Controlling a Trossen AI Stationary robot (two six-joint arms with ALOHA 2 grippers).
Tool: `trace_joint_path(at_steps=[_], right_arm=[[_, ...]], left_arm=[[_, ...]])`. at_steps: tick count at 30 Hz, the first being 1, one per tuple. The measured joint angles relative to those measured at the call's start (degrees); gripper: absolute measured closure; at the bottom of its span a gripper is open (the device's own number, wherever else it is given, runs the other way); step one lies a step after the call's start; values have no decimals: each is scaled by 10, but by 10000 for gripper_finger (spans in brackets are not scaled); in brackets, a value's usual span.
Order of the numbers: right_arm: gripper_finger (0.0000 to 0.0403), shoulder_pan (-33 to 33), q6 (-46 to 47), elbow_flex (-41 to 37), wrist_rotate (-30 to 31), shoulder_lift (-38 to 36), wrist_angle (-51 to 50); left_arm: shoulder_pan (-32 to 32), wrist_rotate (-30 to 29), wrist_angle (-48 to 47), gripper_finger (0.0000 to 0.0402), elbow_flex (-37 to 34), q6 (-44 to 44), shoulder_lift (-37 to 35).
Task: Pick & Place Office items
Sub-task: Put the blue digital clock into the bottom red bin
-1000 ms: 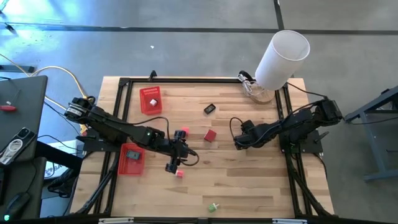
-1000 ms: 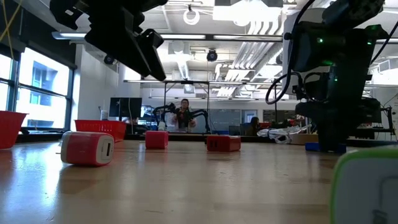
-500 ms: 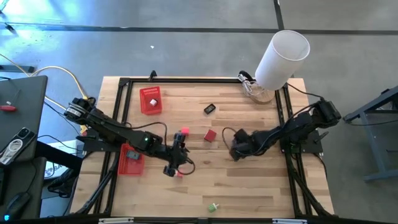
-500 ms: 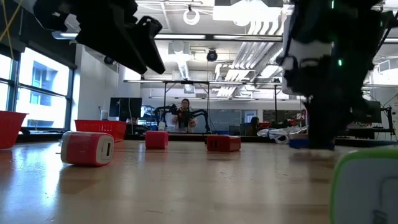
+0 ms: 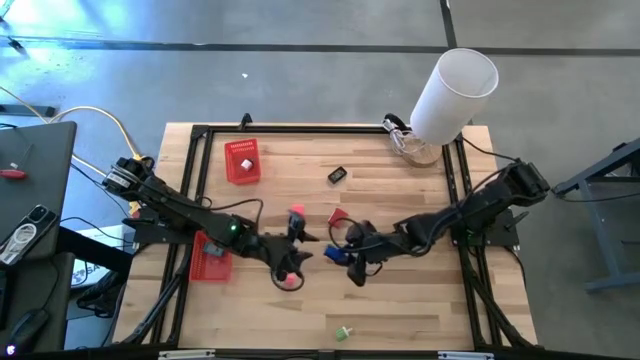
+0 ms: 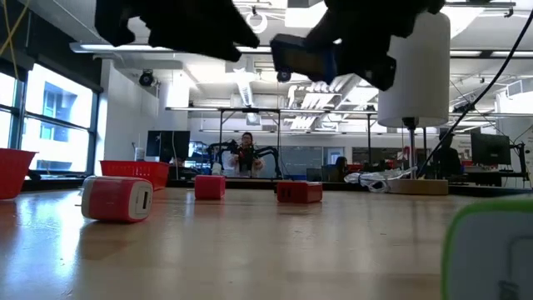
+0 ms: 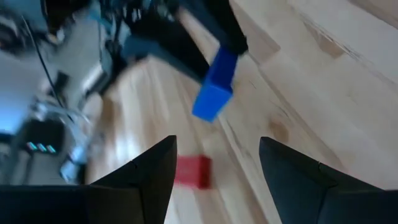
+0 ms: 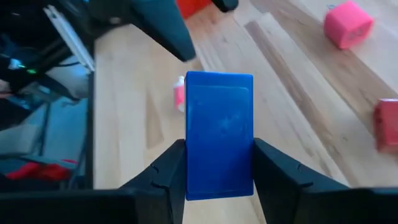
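Green item (image 5: pixel 343 332), small and blocky, lies alone at the lower centre of the overhead frame, nearest the table's front edge; in the level view it fills the lower right corner.

Above it, mid-frame, both arms meet over the wooden table (image 5: pixel 420 300). The right gripper (image 5: pixel 348 259), reaching in from the right, pinches a small blue block (image 8: pixel 219 134) between its fingers and holds it off the wood. The left gripper (image 5: pixel 291 252), coming from the left, hangs with its fingers spread and nothing between them, well above a pink piece (image 5: pixel 289 281) on the table.

The step in hand looks like a carry: the blue block is lifted and has yet to be set down. The next move probably calls for handing it over to the open left gripper, which sits close by.

Further up the frame lie a pink-red piece (image 5: pixel 296 213), a red block (image 5: pixel 336 216) partly hidden by the right arm, and a black piece (image 5: pixel 337 175).

Counted from overhead: six loose items, namely one green, one blue, two pinkish, one red and one black. Two red mesh baskets: one (image 5: pixel 210 256) at the left under the left arm, holding something I cannot make out, and one (image 5: pixel 243 161) at the upper left holding a white piece. One large white cylinder (image 5: pixel 453 93) stands at the upper right.
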Motion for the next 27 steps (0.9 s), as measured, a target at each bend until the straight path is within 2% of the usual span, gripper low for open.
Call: trace_joint_path(at_steps=[4, 9, 13, 19, 27], right_arm=[[267, 0, -1, 0, -11, 0, 19], [266, 2, -1, 0, -25, 0, 35], [266, 2, -13, 0, -25, 0, 51], [266, 2, -16, 0, -31, 0, 56], [266, 2, -16, 0, -31, -1, 54]], left_arm=[[-5, 1, 8, 183, 0, 58, 0], [-4, 1, 19, 183, 0, 66, 0], [-4, 24, 46, 183, 0, 79, 14], [-5, 17, 99, 183, 0, 120, 46], [-3, 22, 154, 184, 0, 127, 62]])
